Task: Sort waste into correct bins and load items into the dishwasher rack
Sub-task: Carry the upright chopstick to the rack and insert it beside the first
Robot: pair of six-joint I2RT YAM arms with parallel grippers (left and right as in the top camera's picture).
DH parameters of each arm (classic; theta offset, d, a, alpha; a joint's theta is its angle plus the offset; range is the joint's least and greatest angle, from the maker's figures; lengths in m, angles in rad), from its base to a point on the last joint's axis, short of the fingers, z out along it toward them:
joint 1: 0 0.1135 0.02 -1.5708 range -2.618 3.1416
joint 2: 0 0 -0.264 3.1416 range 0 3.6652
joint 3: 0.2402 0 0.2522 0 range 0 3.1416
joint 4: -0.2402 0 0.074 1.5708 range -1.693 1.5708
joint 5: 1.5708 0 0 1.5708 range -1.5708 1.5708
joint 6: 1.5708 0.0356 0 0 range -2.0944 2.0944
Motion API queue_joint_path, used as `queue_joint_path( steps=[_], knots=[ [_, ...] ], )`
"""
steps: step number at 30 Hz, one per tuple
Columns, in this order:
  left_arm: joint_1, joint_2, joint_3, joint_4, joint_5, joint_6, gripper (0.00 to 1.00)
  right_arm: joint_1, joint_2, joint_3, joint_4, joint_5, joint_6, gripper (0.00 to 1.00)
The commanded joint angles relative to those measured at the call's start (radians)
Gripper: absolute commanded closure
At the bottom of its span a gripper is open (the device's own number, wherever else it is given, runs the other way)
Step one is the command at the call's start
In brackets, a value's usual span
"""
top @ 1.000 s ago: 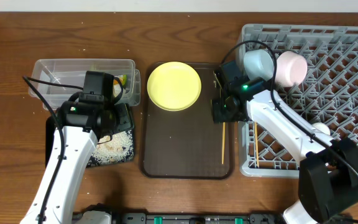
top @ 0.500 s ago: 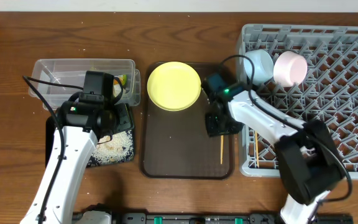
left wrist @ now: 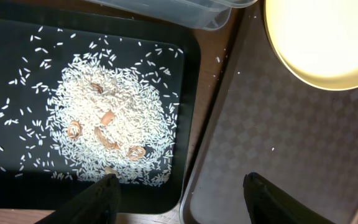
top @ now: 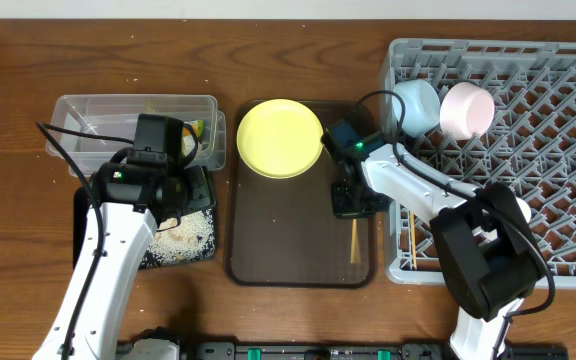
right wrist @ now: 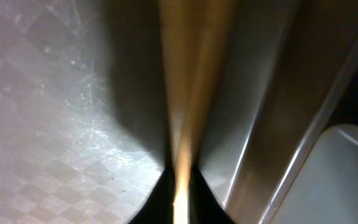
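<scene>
The wooden chopsticks (top: 354,240) lie along the right side of the dark-brown serving tray (top: 288,250). My right gripper (top: 352,205) is shut on the chopsticks (right wrist: 185,93) around their middle, low over the tray. The yellow plate (top: 279,137) sits at the tray's top. The light-blue bowl (top: 417,103) and the pinkish bowl (top: 467,109) stand in the grey dishwasher rack (top: 528,180). My left gripper (left wrist: 179,193) is open and empty over the edge of the black tray (left wrist: 188,124), which holds rice scraps (left wrist: 114,118). The clear tub (top: 98,115) holds the wrapper (top: 197,129).
The wooden table (top: 298,60) surrounds everything. The black tray (top: 203,250) lies just left of the serving tray, below the clear tub. The rack's left wall (top: 398,240) runs close beside the chopsticks.
My right gripper moved down onto the serving tray and closed on the chopsticks, which shifted slightly. The left arm has not moved.
</scene>
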Motion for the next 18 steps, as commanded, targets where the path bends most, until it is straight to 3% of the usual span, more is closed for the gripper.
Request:
queue_joint_path(
  steps=[1, 18],
  knots=[
    [0.002, 0.002, 0.008, 0.000, -0.005, 0.006, 0.34, -0.022, -0.001, -0.006, 0.013, -0.003, 0.005, 0.99],
    [0.002, 0.002, 0.008, 0.001, -0.005, 0.006, 0.34, -0.190, -0.505, 0.045, -0.122, -0.029, -0.282, 0.99]
  ],
)
